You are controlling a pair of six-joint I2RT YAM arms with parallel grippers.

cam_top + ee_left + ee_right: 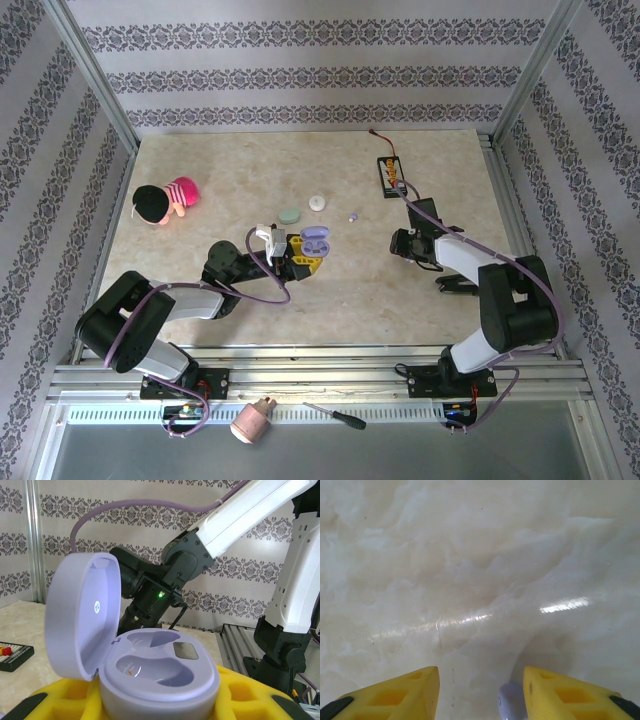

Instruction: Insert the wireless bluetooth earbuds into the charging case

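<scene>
Marbled beige table [300, 300]: plush toy [165, 200], green case [289, 215], white case [318, 202], lavender earbud [352, 216], black board [390, 176].

The left wrist view's bottom edge is cutting off the base of the open lavender case [160, 685] and the left fingers [227, 677] beside it, hiding where they are touching. A small lavender-grey piece [510, 705] is running off the right wrist view's bottom edge between the right fingers [395, 692]. From above, a lavender bead [352, 216] is showing too small to identify.
</scene>
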